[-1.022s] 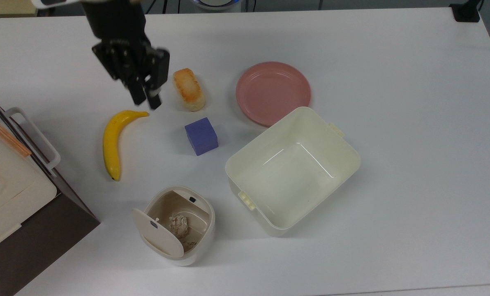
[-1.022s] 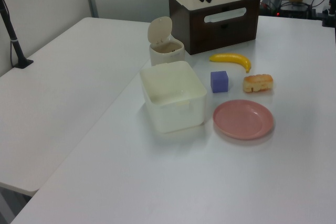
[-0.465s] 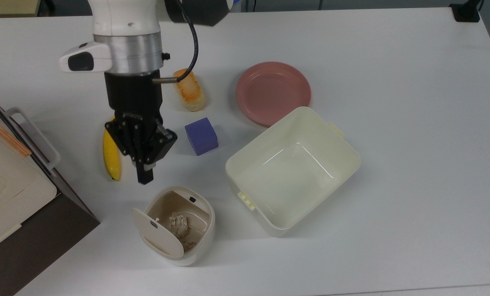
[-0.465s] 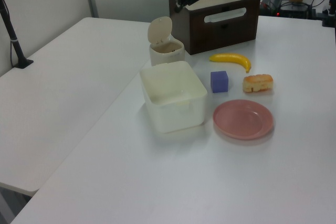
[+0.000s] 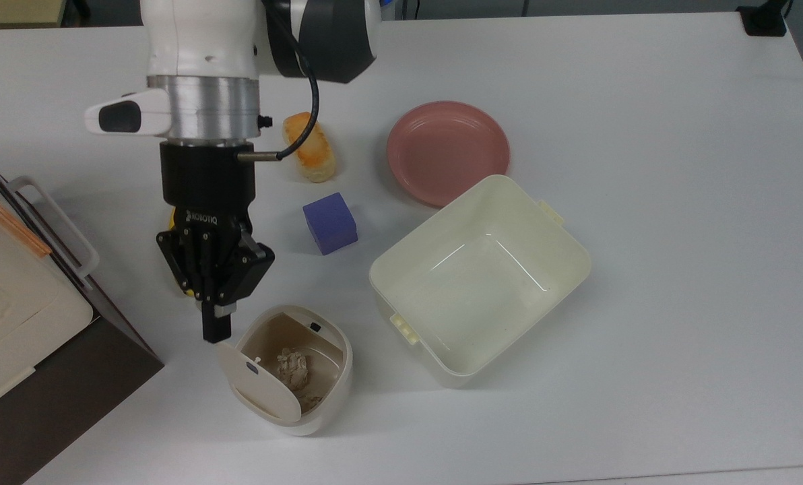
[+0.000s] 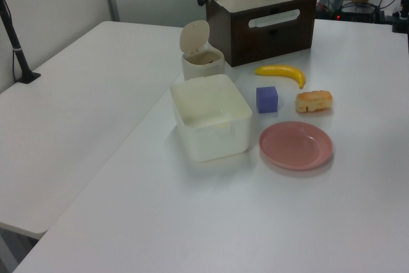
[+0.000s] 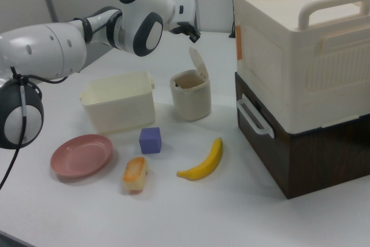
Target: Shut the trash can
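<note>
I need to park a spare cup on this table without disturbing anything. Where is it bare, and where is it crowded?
Bare: the wide stretch on the top view's right, beyond the cream tub and pink plate, and the strip below the tub. Crowded: the top view's left, where the gripper hangs by the open trash can, with the purple cube, bread and stacked boxes nearby.

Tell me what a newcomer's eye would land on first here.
The arm with its gripper hanging just above the trash can, whose lid stands open at the top view's lower left, with crumpled waste inside. Next, the big cream tub at the top view's centre, the pink plate behind it, and the yellow banana.
</note>
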Robot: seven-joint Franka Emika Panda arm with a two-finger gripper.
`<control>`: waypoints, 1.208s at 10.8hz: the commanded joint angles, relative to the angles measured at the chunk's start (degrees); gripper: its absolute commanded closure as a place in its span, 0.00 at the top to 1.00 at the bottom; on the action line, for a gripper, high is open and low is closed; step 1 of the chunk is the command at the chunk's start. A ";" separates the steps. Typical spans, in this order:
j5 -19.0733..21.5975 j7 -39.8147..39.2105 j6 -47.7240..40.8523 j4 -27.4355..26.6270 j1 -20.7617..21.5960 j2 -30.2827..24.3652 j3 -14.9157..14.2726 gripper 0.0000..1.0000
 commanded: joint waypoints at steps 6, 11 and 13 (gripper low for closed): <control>-1.50 1.36 5.51 5.89 0.43 7.94 -1.22 0.00; -1.59 0.30 5.51 4.23 0.34 8.03 -0.87 0.00; -1.67 -0.14 5.51 3.26 0.52 8.03 -0.79 0.00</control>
